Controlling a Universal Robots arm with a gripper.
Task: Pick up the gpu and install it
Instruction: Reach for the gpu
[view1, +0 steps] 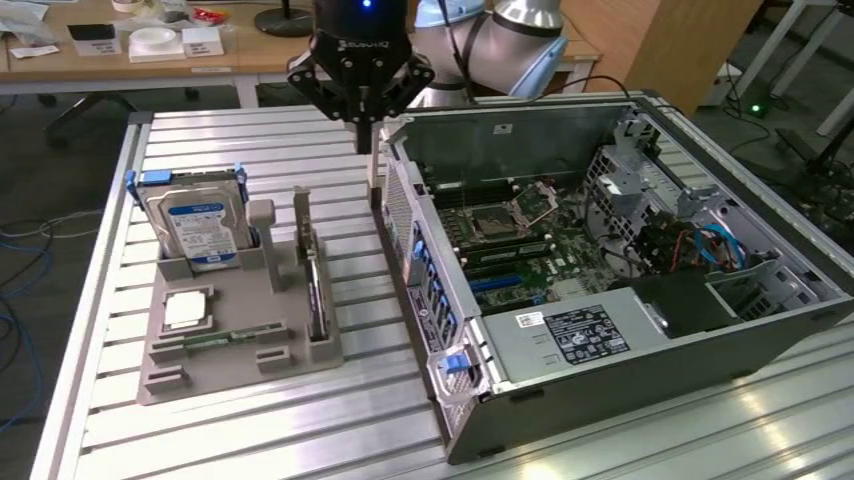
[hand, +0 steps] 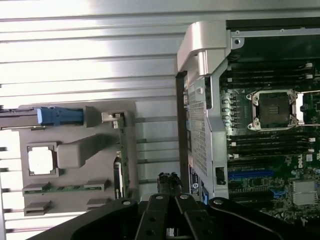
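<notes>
Gpu (view1: 315, 285) (hand: 121, 150): green card, standing on edge in a slot of the grey holder (view1: 227, 372) (hand: 75, 152), on the side nearest the computer case (view1: 601, 300) (hand: 205, 125); untouched.
Same holder: hard drive (view1: 200, 228) upright at the far end, memory stick (view1: 220, 338) (hand: 62, 188) standing on edge, processor chip (view1: 187, 308) (hand: 40, 161).
Gripper (view1: 363, 135) (hand: 169, 182): clenched, holding nothing, hovering over the slatted table (view1: 267, 430) (hand: 90, 60) between holder and case.
Case: open, motherboard (view1: 514, 240) (hand: 270, 145) exposed.
</notes>
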